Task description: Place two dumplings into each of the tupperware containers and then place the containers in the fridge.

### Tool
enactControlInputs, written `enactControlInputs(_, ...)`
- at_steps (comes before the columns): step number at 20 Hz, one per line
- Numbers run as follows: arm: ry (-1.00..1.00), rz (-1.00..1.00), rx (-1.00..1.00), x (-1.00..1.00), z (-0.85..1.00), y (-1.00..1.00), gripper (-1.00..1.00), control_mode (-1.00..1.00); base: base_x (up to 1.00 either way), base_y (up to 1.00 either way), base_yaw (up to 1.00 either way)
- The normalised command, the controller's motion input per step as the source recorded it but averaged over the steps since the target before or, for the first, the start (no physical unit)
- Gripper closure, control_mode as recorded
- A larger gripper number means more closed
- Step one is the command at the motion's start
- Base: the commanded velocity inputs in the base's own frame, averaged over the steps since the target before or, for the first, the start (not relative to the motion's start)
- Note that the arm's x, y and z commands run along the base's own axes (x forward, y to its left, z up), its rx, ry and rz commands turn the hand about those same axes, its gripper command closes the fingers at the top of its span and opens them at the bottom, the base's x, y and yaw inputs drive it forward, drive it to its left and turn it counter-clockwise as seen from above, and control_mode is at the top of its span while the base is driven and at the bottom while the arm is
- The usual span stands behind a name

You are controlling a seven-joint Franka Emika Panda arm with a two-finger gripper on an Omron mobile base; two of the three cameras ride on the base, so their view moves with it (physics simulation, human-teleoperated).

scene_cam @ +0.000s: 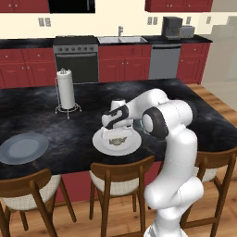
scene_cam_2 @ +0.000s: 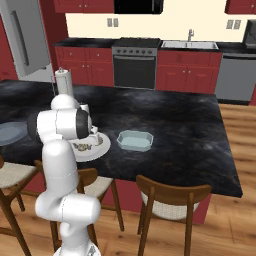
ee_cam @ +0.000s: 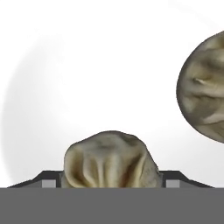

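Our gripper point(scene_cam: 116, 131) is down over the white plate point(scene_cam: 101, 144) at the near edge of the island counter point(scene_cam: 41, 118). The hand view looks straight down onto the plate surface. One dumpling point(ee_cam: 111, 159) sits right between the two finger tips point(ee_cam: 50, 180), low in that view, with a tip peeking out on each side of it. The fingers are apart, flanking the dumpling. We cannot tell whether they touch it yet, so we do not count it as held.

A second dumpling point(ee_cam: 204, 89) lies on the same plate, off to the right in the hand view, apart from the first. From the left base view, the dumplings show as a small tan cluster in the middle of the plate.

The pale blue-green tub point(scene_cam_2: 135, 140) stands on the counter just beside the plate, on the robot's right. The white tub we cannot make out from here. The fridge point(scene_cam_2: 25, 37) is well apart, at the far left of the right base view.

We judge the step to be gripping the first dumpling.

- Close slowly and evenly; the thing is lumpy and round, and likely to squirt sideways.
- Keep it centred between the tips.
- Lift straight up before swinging right toward the tub.
- Mind the neighbouring dumpling.
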Motion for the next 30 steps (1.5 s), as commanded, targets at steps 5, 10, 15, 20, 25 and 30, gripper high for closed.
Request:
enactControlInputs(5,0.0,0.0,0.0,0.0,0.21,-0.01,1.0,-1.0,0.0,0.0,0.0)
enactControlInputs(10,0.0,0.0,0.0,-0.23,0.69,-0.46,1.0,-1.0,0.0,0.0,0.0)
enactControlInputs(15,0.05,0.0,0.0,-0.27,0.47,-0.9,1.0,-1.0,0.0,0.0,0.0)
enactControlInputs(20,0.1,0.0,0.0,-0.02,0.22,-0.9,1.0,-1.0,0.0,0.0,0.0)
enactControlInputs(25,0.13,0.0,0.0,0.24,0.02,-0.8,1.0,-1.0,0.0,0.0,0.0)
enactControlInputs(30,0.05,0.0,0.01,0.83,0.0,-0.45,1.0,-1.0,0.0,0.0,0.0)
